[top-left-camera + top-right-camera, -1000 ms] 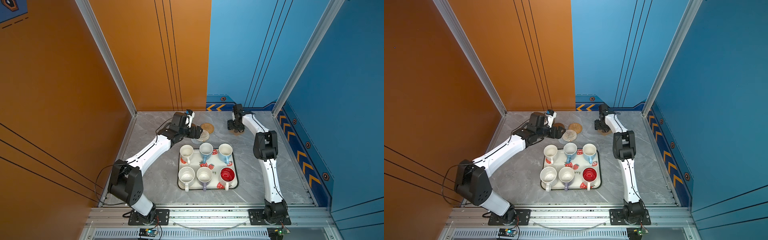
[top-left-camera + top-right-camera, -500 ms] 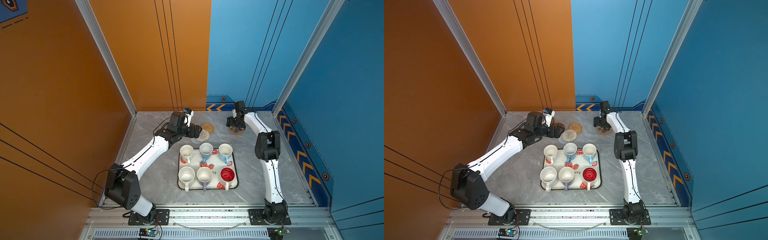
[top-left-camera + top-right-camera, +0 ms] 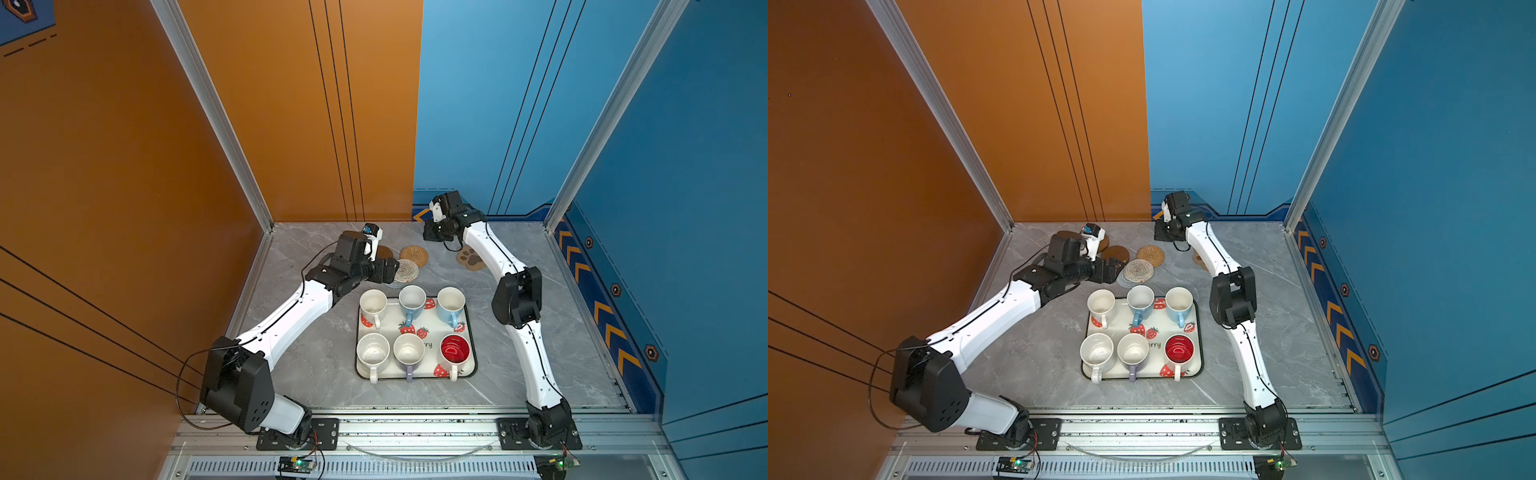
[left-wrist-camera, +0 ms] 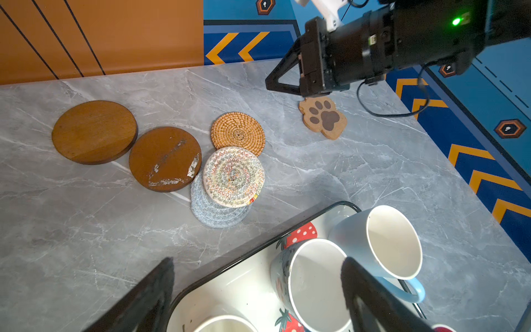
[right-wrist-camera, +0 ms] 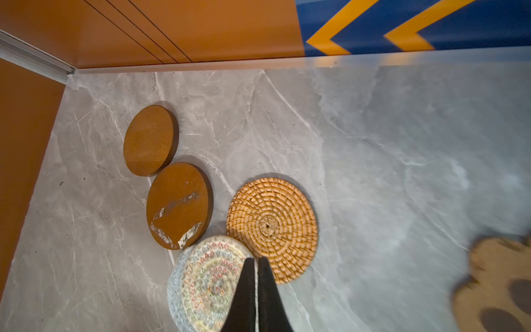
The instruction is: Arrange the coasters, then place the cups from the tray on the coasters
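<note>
Several cups, among them a red-lined one (image 3: 454,350), stand on the strawberry tray (image 3: 475,361). Behind it lie the coasters: two brown discs (image 4: 94,131) (image 4: 165,158), a rattan round (image 4: 238,133), a cream woven spiral (image 4: 233,176) overlapping a grey one (image 4: 214,217), and the paw print (image 3: 470,259) apart to the right. My left gripper (image 3: 388,270) (image 4: 257,260) is open and empty, level with the woven coasters, over the tray's back edge. My right gripper (image 3: 430,235) (image 5: 255,260) is shut on nothing, raised near the back wall, left of the paw print (image 4: 323,117).
The orange wall and the blue wall (image 3: 478,124) close the back, with side walls left and right. Bare marble table (image 3: 552,316) lies right of the tray and in front of it. A black cable (image 4: 382,110) hangs from the right wrist.
My right gripper has shut and moved left and back, away from the paw-print coaster, which stays flat on the table. The left gripper has hardly moved and stays open.
</note>
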Tool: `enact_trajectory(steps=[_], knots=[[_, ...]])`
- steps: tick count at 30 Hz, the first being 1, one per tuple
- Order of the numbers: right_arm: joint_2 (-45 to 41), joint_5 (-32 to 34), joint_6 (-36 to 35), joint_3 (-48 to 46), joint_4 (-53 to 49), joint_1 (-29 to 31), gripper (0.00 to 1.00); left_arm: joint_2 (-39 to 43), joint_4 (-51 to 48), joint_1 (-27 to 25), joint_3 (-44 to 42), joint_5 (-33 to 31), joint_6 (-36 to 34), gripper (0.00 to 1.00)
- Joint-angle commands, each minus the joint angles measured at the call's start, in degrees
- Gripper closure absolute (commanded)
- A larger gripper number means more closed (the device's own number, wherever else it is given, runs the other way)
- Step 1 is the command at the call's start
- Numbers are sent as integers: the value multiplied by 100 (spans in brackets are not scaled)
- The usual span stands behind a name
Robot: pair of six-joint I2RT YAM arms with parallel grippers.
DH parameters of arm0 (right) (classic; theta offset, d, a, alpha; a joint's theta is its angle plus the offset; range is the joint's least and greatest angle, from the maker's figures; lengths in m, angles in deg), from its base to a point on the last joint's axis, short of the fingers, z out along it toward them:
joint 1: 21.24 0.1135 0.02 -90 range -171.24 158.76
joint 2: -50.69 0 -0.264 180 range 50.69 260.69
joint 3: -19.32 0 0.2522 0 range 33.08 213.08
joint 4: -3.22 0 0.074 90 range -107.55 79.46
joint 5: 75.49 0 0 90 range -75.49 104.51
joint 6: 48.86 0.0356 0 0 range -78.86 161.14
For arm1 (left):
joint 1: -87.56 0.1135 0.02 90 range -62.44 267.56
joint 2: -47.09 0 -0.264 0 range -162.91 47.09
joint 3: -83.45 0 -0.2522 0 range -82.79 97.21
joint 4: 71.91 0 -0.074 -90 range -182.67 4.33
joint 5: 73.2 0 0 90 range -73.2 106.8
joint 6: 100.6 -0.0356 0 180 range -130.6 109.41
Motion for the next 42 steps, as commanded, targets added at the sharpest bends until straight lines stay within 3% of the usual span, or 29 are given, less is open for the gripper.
enact_trajectory(steps=[1,11,19,42], knots=[[412,-323,479,65,265,-22,100,228,152,62,-125,-89,-56,9],[921,-577,899,84,478,-3,100,295,219,115,-210,-92,5,8],[1027,-302,860,71,96,-46,100,247,221,115,-188,-85,39,7],[622,238,531,-635,-312,-490,100,238,220,115,-180,-111,190,7]])
